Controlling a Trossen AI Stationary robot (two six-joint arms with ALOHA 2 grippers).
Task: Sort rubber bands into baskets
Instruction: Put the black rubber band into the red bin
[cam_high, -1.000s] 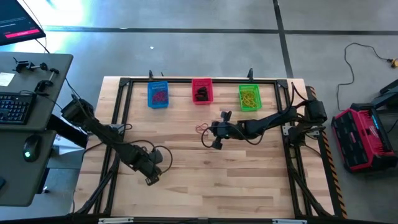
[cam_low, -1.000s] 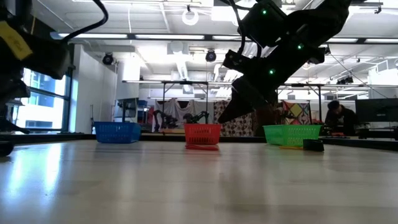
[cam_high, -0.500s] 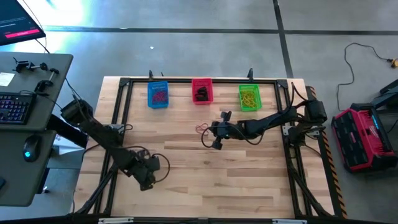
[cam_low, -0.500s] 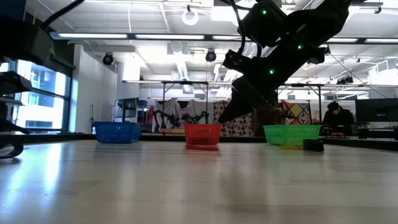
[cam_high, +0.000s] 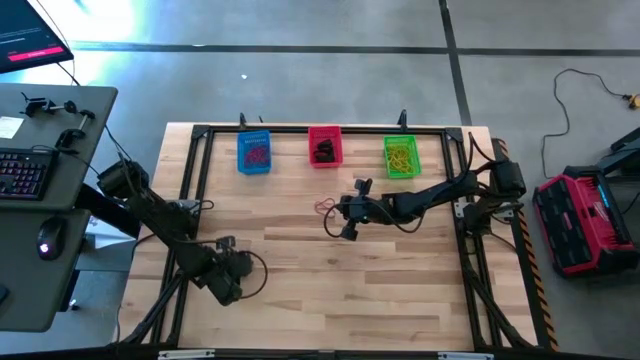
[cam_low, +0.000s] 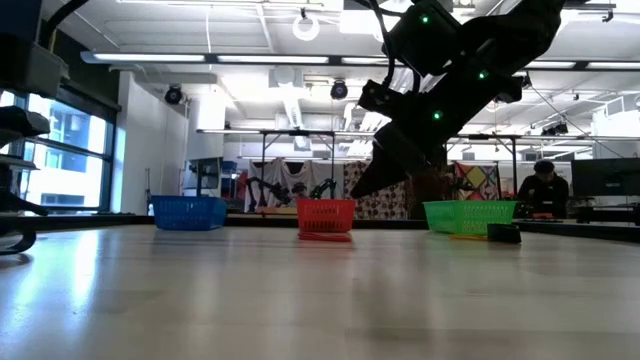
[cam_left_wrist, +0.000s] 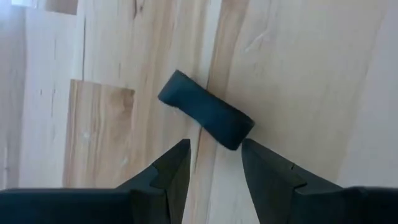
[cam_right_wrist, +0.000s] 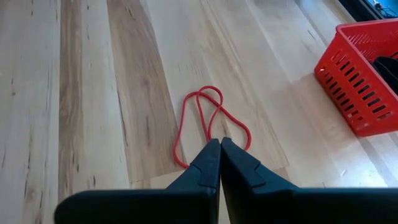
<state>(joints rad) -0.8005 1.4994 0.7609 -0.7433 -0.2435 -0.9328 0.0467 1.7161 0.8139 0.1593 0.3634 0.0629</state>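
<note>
A thick black rubber band (cam_left_wrist: 205, 117) lies flat on the table. My left gripper (cam_left_wrist: 214, 146) is open at the table's near left (cam_high: 224, 268), and the band's near end lies just ahead of the gap between its fingertips. A thin red rubber band (cam_right_wrist: 208, 121) lies on the table in front of the red basket (cam_high: 324, 146). My right gripper (cam_right_wrist: 219, 143) is shut and empty, and it hovers above that band (cam_low: 356, 190). The blue basket (cam_high: 254, 153) holds red bands, the red basket holds black ones, and the green basket (cam_high: 400, 156) holds yellowish ones.
The three baskets stand in a row along the table's far edge. A black frame (cam_high: 200, 135) runs round the tabletop. A desk with a keyboard (cam_high: 25, 170) stands left of the table. Bare wood lies between the two arms and along the near edge.
My left gripper has turned and opened, hardly moving from its place. My right gripper and the red band have kept still.
</note>
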